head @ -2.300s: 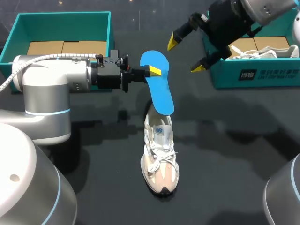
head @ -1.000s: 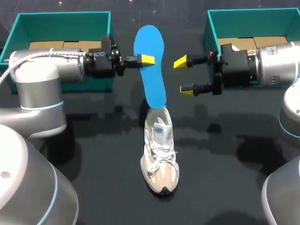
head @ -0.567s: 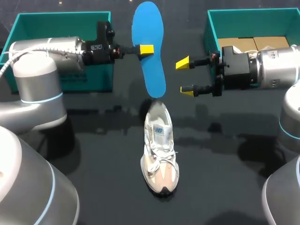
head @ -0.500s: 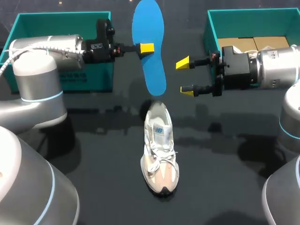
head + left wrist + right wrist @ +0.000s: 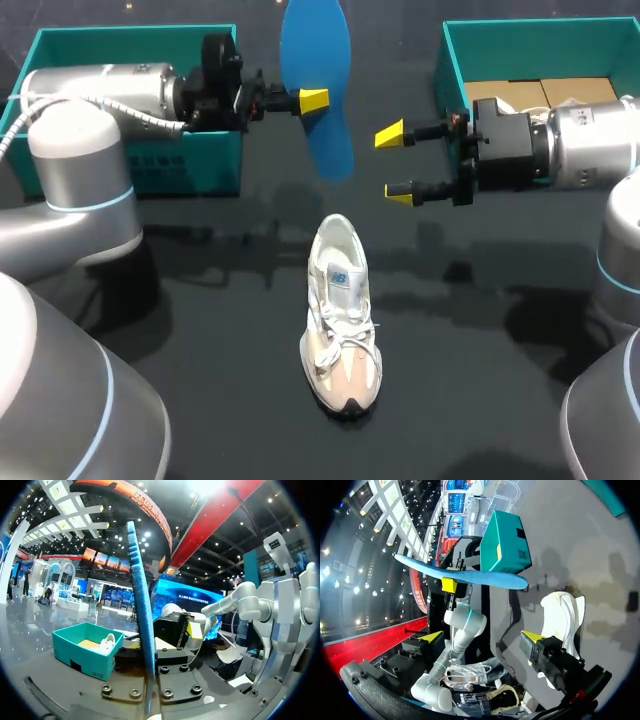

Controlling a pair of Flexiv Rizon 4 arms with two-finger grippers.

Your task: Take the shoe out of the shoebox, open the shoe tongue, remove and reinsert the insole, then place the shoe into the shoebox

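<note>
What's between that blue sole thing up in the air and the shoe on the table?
Nothing. In the head view the insole, held by the left hand, hangs clear of the shoe, with only bare table showing between them.

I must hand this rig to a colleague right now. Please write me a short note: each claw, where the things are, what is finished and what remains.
Left claw: shut on the blue insole, held in the air, clear of the shoe.
Right claw: open, empty, beside the insole.
Shoe: upright on the table, toe toward the robot, nearer the robot than the left shoebox and the right shoebox.
Done: shoe out of the box, insole out.
Left: reinsert the insole, put the shoe into the shoebox.
</note>
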